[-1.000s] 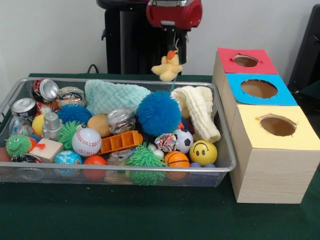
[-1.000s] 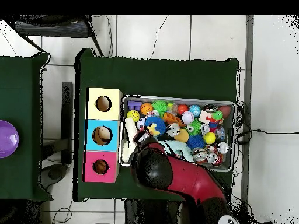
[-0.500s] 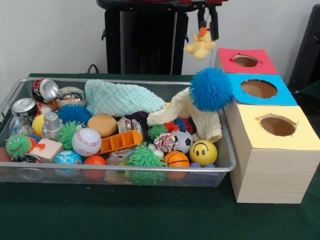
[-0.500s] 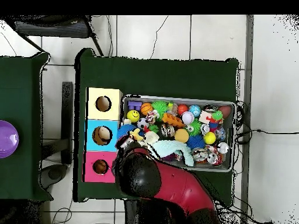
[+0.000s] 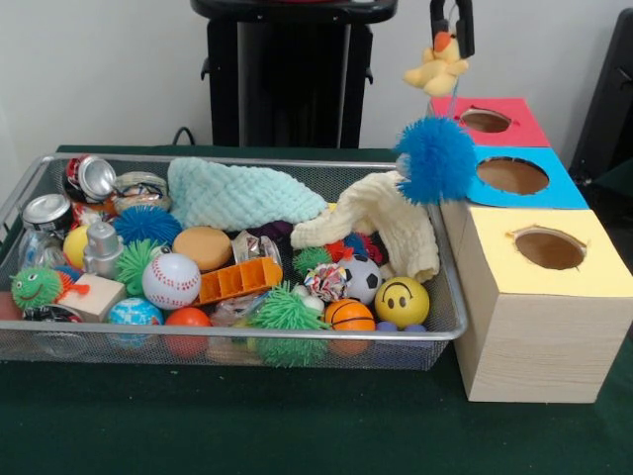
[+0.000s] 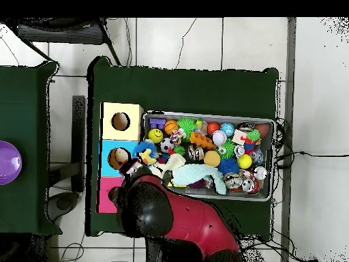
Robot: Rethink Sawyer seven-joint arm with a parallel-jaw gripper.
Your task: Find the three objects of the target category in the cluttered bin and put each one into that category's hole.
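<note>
My gripper (image 5: 451, 32) is at the top of the front view, shut on the yellow duck (image 5: 436, 69), and holds it high, just left of the red-bordered hole (image 5: 487, 120). A blue spiky pom ball (image 5: 435, 158) hangs under the duck on a string, against the blue box's corner. It also shows in the overhead view (image 6: 145, 151). The wire mesh bin (image 5: 247, 334) lies to the left, full of clutter. In the overhead view my arm (image 6: 160, 211) covers most of the red box (image 6: 103, 199). No striped orange or tan plush shows.
The blue-bordered hole (image 5: 511, 175) and the yellow-bordered hole (image 5: 550, 247) lie in front of the red one. The bin holds a mint cloth (image 5: 237, 193), a cream knit cloth (image 5: 396, 218), cans, a baseball (image 5: 170, 280), a smiley ball (image 5: 402, 301) and green pom balls.
My gripper has carried the duck rightward from above the bin's back edge to beside the red box. The blue pom ball rose out of the bin and came along under it.
</note>
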